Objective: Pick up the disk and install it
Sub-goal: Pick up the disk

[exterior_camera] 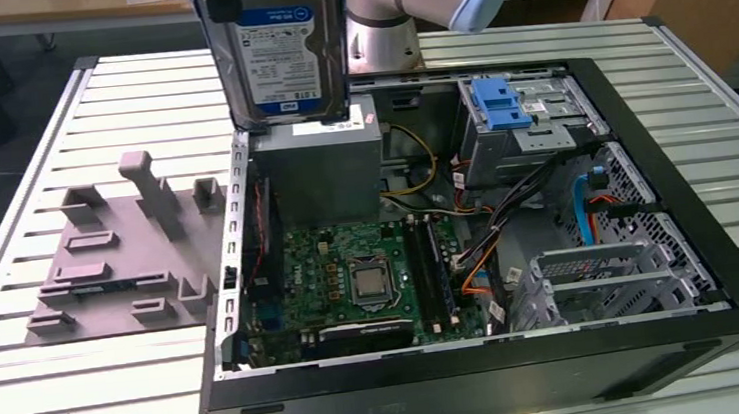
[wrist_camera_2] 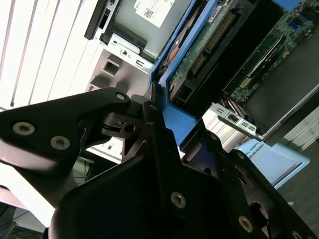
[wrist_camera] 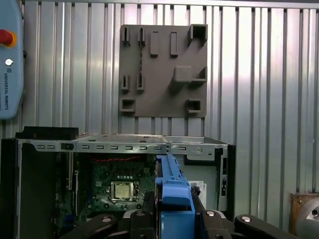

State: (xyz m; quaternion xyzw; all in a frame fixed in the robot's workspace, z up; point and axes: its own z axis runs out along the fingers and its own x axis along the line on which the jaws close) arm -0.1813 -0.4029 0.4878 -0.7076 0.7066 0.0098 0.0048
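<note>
Hanging upright over the far side of the open computer case (exterior_camera: 493, 387), the disk (exterior_camera: 278, 49) is off every surface. It sits just above the grey power-supply box (exterior_camera: 319, 171), toward the far edge of the bench (exterior_camera: 78, 393). In the first wrist view the jaws are clenched on it, with black fingers (wrist_camera: 149, 201) pressing either side of its blue side rail (wrist_camera: 173, 191).

I judge the disk to be stiff and dense for its size, with smooth metal faces that give little grip. It would also take a knock badly. The plastic rails along its narrow sides look like the sensible place to hold it, and that is where it is held now.

Its label faces the exterior view. It is white with a blue band across the top, and below that are rows of small print and barcodes. The power-supply box carries a white sticker.

Inside the case, a metal drive cage with a blue latch (exterior_camera: 515, 104) stands well apart from the disk, toward the bench's far corner on the exterior view's right. A grey holder plate (exterior_camera: 106, 260) lies on the bench beside the case.
</note>
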